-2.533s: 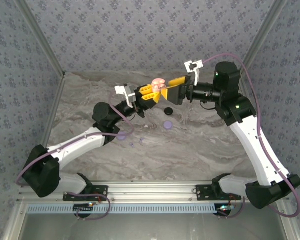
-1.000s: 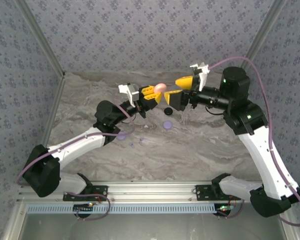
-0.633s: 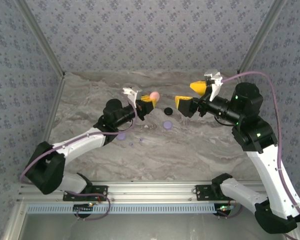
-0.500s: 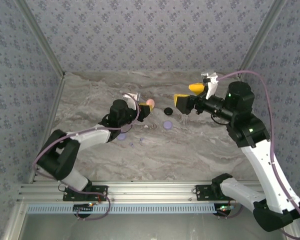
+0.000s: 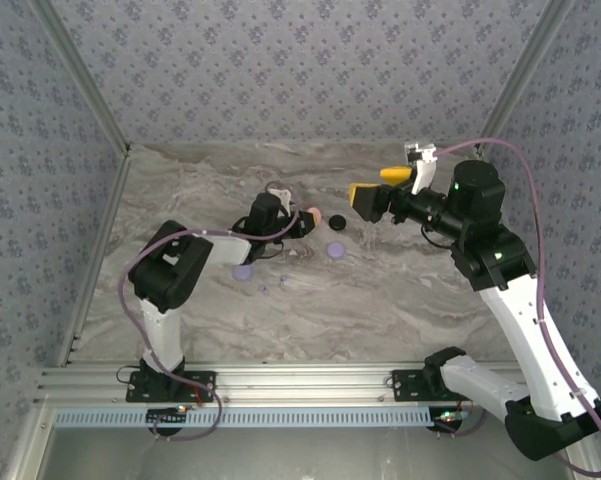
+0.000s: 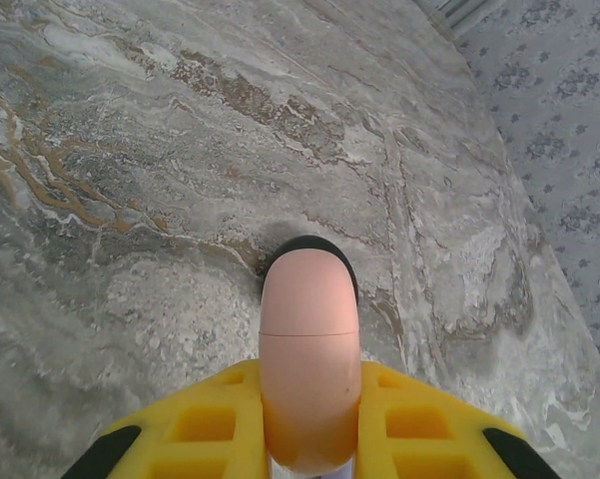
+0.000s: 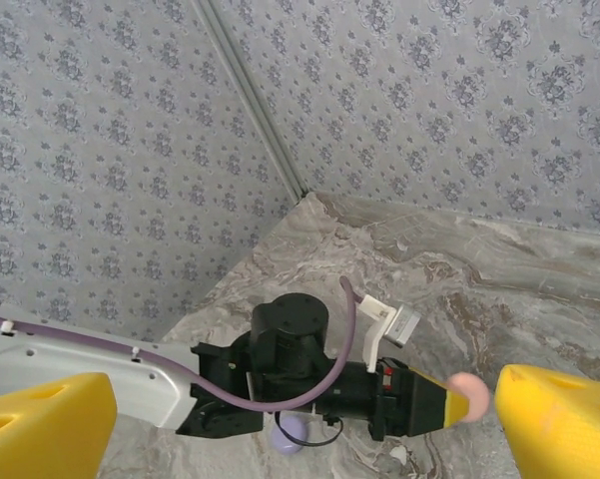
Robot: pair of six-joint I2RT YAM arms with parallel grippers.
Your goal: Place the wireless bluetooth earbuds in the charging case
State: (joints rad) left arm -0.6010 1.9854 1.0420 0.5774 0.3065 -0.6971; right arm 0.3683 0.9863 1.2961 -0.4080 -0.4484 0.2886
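Patterned grey walls [image 5: 280,70] close in the back and both sides, leaving open room above a marbled table [image 5: 410,300] that is flat, hard and probably slick under small parts. The left arm is folded tightly on itself at centre left, and its left gripper [image 5: 305,220] reaches rightward low over the table. Its yellow fingers [image 6: 205,429] are clamped on the pink charging case [image 6: 309,369]. The case looks closed, with its seam showing. Its long axis runs straight out along the fingers, and its rounded tip sits over the edge of a black disc [image 5: 336,222]. The right gripper [image 5: 378,186] hangs at upper right of centre, its fingers wide apart and holding nothing, aimed left toward the case. A lilac disc [image 5: 334,248] lies just below the black one. The earbuds [image 5: 283,281] seem to be the tiny lilac specks down and to the left of that disc, on bare table; they are too small to read their stems. They lie nearer the left gripper, but that one is occupied, so the free right gripper would likely have to reach down-left past both discs.
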